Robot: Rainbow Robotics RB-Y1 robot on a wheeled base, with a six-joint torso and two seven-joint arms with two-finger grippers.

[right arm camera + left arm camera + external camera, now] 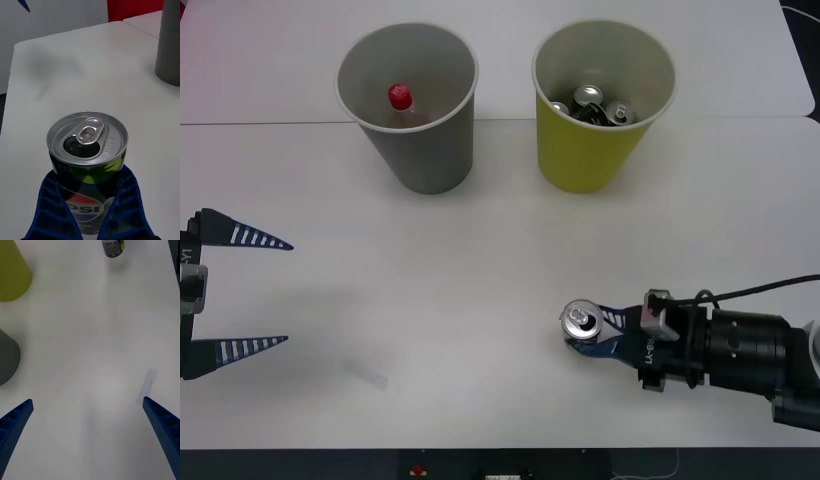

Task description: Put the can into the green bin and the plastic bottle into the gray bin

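Note:
The can (581,320) is held upright above the table's front right, with its silver top and pull tab facing up. My right gripper (586,336) is shut on the can (87,144), one blue finger (125,202) on each side of the Pepsi logo. Far back stand the gray bin (420,150) and, to its right, the green bin (585,155). The plastic bottle (399,97) is inside the gray bin, showing its red cap. My left gripper (240,292) hangs open at the table's left edge, well away from both bins, with nothing between its fingers (15,423).
Several other cans (595,103) lie inside the green bin. A small pale strip (366,373) lies flat on the white table (480,250) between the arms. A seam runs across the table behind the bins. The dark front edge is close to both arms.

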